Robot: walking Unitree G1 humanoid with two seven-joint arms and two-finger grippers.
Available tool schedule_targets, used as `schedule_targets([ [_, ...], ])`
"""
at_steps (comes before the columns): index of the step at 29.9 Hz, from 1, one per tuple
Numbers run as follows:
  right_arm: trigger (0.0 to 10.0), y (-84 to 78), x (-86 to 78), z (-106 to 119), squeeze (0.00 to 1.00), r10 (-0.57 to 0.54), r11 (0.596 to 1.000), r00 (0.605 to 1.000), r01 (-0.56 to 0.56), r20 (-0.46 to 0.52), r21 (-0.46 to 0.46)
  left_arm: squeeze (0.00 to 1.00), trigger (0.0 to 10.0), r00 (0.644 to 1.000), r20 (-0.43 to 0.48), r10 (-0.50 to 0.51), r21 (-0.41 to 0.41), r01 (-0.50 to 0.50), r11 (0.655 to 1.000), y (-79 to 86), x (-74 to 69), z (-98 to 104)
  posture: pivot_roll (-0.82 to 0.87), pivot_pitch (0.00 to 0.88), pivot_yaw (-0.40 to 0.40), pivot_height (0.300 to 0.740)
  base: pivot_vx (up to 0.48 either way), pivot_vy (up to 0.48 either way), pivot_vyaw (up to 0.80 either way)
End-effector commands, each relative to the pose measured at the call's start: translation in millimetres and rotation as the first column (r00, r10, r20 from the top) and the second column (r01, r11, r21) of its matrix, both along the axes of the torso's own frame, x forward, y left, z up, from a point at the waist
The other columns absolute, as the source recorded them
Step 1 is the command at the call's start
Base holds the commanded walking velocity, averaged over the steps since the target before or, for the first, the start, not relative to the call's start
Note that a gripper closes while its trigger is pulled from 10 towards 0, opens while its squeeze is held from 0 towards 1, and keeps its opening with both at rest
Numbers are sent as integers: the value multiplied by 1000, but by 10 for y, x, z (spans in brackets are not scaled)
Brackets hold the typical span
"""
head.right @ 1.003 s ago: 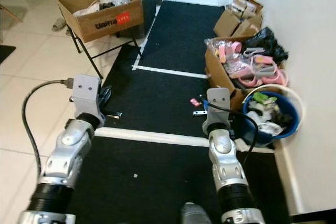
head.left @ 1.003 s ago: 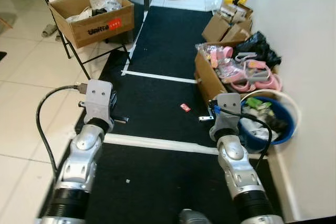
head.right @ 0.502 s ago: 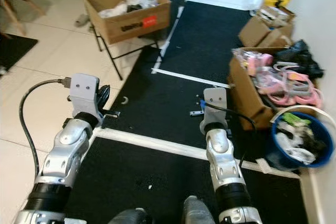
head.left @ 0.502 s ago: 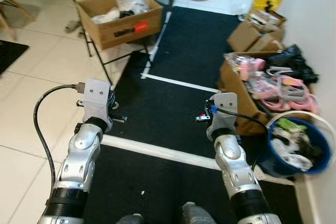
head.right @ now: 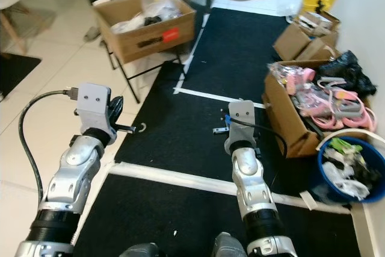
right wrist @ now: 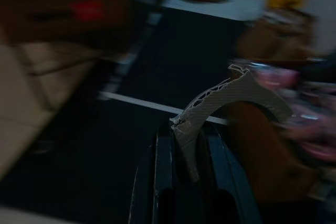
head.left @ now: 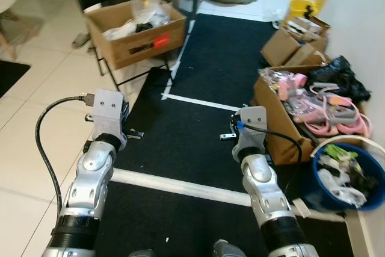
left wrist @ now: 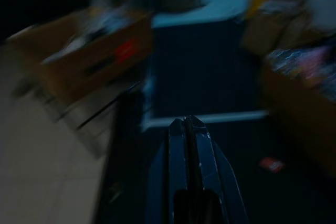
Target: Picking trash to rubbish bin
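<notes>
The grey mesh scrap of trash sits pinched in my right hand, left hand pressed together, so next I carry it to the blue rubbish bin at four o'clock.

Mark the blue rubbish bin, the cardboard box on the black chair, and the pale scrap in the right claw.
blue rubbish bin [head.right: 323,175], right eye view, left side of its rim.
cardboard box [head.left: 141,40], left eye view, front wall near the red label.
pale scrap [right wrist: 231,98], right wrist view, middle of the curved piece.
</notes>
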State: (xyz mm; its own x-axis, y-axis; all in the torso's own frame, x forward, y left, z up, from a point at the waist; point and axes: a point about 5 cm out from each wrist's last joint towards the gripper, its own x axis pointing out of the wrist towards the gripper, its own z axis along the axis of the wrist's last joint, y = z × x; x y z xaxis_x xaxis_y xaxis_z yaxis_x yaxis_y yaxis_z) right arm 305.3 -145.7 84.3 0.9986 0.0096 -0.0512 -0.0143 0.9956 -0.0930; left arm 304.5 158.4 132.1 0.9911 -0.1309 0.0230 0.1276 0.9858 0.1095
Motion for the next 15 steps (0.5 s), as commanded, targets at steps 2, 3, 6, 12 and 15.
schedule_targets([
  [2,10000,36,0,-8,0,6,1000,1000,-6,-3,14,0,10000,999,-19,27,15,-27,1000,85,-28,-42,38,56,5,740,313,0,0],
  [3,10000,44,-3,-12,0,7,1000,1000,-7,-3,14,0,10000,999,-19,28,15,-28,999,88,-31,-45,39,55,5,740,311,0,0],
  [6,10000,67,-6,-16,0,14,1000,1000,-14,-3,11,0,10000,999,-22,27,18,-26,999,91,-34,-52,37,57,7,740,309,0,0],
  [12,10000,74,1,-15,0,17,1000,1000,-17,-5,10,0,10000,999,-21,27,16,-26,1000,90,-29,-49,37,56,7,740,309,0,0],
  [15,10000,98,5,-31,0,55,999,998,-55,-24,3,0,10000,999,-19,26,18,-26,1000,90,-22,-43,38,54,7,740,311,0,0],
])
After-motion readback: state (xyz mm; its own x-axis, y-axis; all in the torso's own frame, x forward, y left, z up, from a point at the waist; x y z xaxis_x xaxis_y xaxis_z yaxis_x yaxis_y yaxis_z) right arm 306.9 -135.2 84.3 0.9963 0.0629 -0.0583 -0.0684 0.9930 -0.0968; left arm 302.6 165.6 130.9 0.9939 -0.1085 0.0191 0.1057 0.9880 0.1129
